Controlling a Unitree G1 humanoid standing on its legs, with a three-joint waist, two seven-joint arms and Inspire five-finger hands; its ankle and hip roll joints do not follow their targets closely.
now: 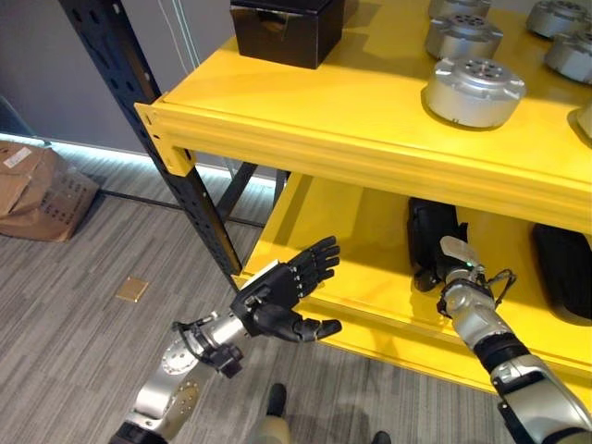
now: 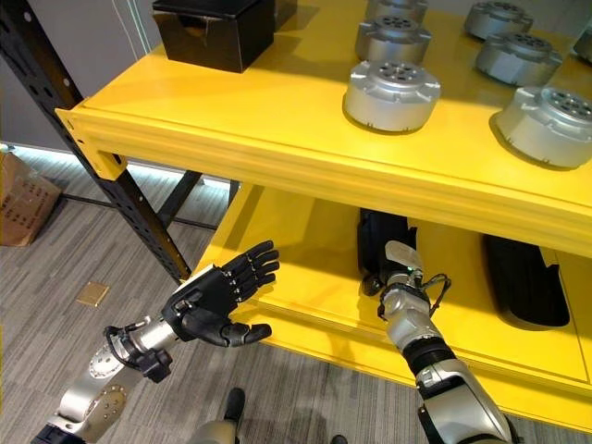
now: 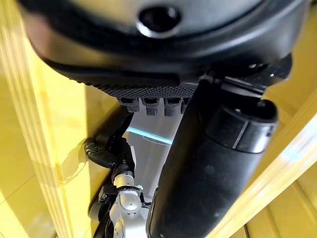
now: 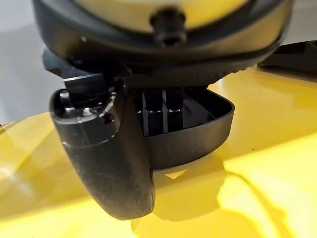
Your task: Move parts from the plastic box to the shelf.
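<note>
- Hovering in front of the lower yellow shelf (image 1: 305,222), the left hand (image 1: 277,298) is holding nothing, fingers straight and spread, thumb out.
- Sitting at the back left of the top shelf (image 1: 305,102) is a black box (image 1: 282,28), apart from the parts.
- Resting on the top shelf to the right are round silver metal parts (image 1: 474,91), several in rows.
- Reaching into the lower shelf, the right hand (image 2: 396,262) is lying on a black part (image 2: 375,242); in its wrist view the fingers are sitting inside the part's rim (image 4: 208,124), thumb outside, still open, not pinched on it.
- Lying further right is another black part (image 2: 523,277).
- Judging: the black part looks like stiff light plastic, best taken by the rim; silver ones look heavy, smooth, needing a wide grasp around the body.
</note>
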